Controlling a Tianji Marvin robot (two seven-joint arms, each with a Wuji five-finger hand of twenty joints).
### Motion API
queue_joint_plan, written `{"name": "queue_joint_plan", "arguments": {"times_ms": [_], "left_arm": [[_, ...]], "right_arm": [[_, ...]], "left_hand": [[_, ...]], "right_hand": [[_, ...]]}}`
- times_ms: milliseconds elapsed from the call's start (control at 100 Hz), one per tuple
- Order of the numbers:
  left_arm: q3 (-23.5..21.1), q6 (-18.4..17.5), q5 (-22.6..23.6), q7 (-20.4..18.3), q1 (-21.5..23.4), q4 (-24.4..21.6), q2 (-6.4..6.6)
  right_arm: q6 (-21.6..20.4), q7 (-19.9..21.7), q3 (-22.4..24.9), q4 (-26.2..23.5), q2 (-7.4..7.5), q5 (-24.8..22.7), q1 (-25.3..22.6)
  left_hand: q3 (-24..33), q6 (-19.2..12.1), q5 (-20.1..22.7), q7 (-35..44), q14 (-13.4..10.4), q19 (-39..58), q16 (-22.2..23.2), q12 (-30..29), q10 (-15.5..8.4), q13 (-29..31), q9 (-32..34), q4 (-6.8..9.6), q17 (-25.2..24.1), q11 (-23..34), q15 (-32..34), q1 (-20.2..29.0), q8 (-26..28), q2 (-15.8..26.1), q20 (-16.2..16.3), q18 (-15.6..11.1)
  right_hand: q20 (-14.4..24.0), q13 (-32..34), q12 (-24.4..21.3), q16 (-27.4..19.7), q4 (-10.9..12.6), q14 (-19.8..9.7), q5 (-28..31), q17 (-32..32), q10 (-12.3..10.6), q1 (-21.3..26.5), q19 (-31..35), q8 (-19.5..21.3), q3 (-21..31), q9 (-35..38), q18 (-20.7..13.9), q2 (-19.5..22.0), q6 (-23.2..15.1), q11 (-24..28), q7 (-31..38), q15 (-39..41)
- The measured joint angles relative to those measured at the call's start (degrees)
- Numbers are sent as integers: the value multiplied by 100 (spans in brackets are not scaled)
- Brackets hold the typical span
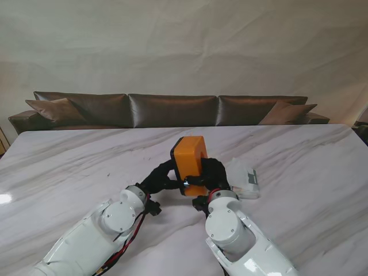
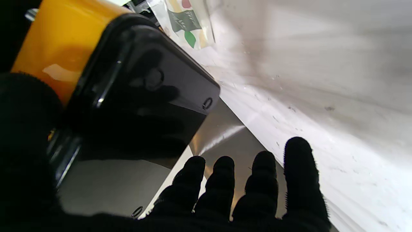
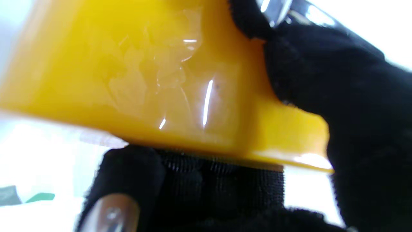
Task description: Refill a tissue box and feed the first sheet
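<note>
Tissue box (image 1: 190,160), orange with a glossy black base, stood tilted at mid-tabletop (image 1: 299,155), held between both hands. Right hand (image 1: 214,175) clasped its orange side, fingers wrapped on. Left hand (image 1: 159,177): thumb against the box, four fingers (image 2: 264,180) spread free. Tissue pack (image 1: 244,178) lay just right of the box.
</note>
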Motion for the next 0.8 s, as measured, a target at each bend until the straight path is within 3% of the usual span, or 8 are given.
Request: {"name": "queue_joint_plan", "arguments": {"times_ms": [140, 250, 420, 610, 800], "left_arm": [[53, -225, -300, -81, -35, 171, -9], [98, -323, -399, -64, -71, 319, -52], [159, -534, -856, -16, -92, 551, -162], [221, -779, -1267, -108, -157, 758, -247], [205, -897, -2059, -465, -152, 814, -307]], "right_arm": [[-200, 81, -54, 46, 1, 220, 3], [-280, 118, -102, 63, 4, 243, 3], [-428, 75, -166, 78, 3, 245, 3], [-521, 56, -191, 25, 3, 320, -40], [-610, 52, -222, -57, 3, 406, -47]], "left_hand": [[282, 27, -70, 154, 0, 0, -76, 0, -6, 0, 0, -14, -4, 0, 0, -193, 0, -381, -70, 0], [331, 72, -360, 600, 0, 0, -78, 0, -7, 0, 0, -150, -6, 0, 0, -386, 206, -659, -71, 0], [333, 73, -509, 481, -2, 0, -78, 0, -7, 0, 0, -217, -6, 0, 0, -467, 209, -1044, -109, -4], [330, 78, -510, 461, -22, 0, -79, 36, -49, 8, 0, -237, 58, 0, 4, -501, 621, -1394, -111, -41], [526, 78, -710, 675, -90, 0, 11, 459, -132, 335, 0, -237, 254, 719, 182, -362, 1023, -1773, 114, -188]], "right_hand": [[0, -1, 0, 6, 43, 6, 0, 0, 9, 3, 2, 16, 25, 3, 5, 0, 22, 13, 1, 1], [12, -1, 0, 9, 53, 28, -1, -1, 30, 34, 3, 27, 32, 4, 29, 0, 67, 32, 1, 5], [23, -10, 0, 9, 68, 42, -12, -11, 47, 60, 15, 32, 44, 4, 43, 2, 97, 56, 3, 16], [62, -21, 0, 10, 133, 51, -25, -26, 60, 65, 16, 63, 49, 5, 53, 57, 135, 73, 9, 19], [66, -50, -1, 8, 207, 68, -32, -57, 80, 65, 16, 89, 88, 5, 74, 74, 156, 92, 12, 19]]}}
